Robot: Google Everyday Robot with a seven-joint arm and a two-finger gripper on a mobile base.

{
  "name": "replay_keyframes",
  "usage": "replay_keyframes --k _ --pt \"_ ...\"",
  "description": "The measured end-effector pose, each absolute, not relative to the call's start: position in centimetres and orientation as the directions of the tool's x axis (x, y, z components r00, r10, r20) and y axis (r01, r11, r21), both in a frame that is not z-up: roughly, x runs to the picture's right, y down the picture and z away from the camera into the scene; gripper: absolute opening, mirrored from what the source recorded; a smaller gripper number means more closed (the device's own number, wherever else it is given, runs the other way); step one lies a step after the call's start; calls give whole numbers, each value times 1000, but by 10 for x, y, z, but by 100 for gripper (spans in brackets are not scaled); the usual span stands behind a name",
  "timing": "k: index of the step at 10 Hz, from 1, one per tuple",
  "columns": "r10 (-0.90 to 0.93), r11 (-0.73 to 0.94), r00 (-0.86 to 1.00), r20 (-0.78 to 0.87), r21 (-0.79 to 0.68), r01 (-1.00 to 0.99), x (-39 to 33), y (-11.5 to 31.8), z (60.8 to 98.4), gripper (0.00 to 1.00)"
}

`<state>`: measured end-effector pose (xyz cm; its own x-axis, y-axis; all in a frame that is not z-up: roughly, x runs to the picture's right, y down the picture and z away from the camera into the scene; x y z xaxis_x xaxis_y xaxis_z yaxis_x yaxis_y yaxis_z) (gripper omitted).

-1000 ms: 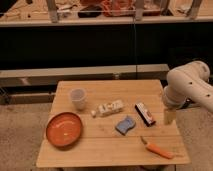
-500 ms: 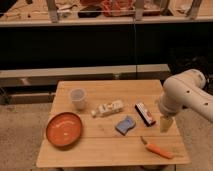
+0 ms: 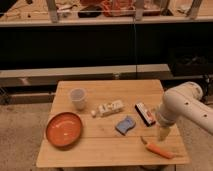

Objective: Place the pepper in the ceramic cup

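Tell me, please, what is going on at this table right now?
The robot's arm reaches over the right side of the wooden table. Its gripper hovers open just above the orange pepper, which lies near the front right corner, not yet grasped. The ceramic cup stands upright at the back left, behind the orange-red plate. A blue sponge lies between pepper and cup.

On the table (image 3: 100, 152), the ceramic cup (image 3: 77, 97) sits back left with the plate (image 3: 64, 129) in front of it. A carton (image 3: 109, 108) lies mid-table, the sponge (image 3: 126, 125) is front-right of it, and a packet (image 3: 145, 114) is right of that. The pepper (image 3: 158, 149) is at the front right, with the gripper (image 3: 162, 133) just above it.
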<state>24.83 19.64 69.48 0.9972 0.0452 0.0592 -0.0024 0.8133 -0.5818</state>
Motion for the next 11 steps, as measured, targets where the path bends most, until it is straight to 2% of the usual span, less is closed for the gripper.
replay_keyframes --k 11 --pt "-79 797 982 169 -582 164 247 278 698 80"
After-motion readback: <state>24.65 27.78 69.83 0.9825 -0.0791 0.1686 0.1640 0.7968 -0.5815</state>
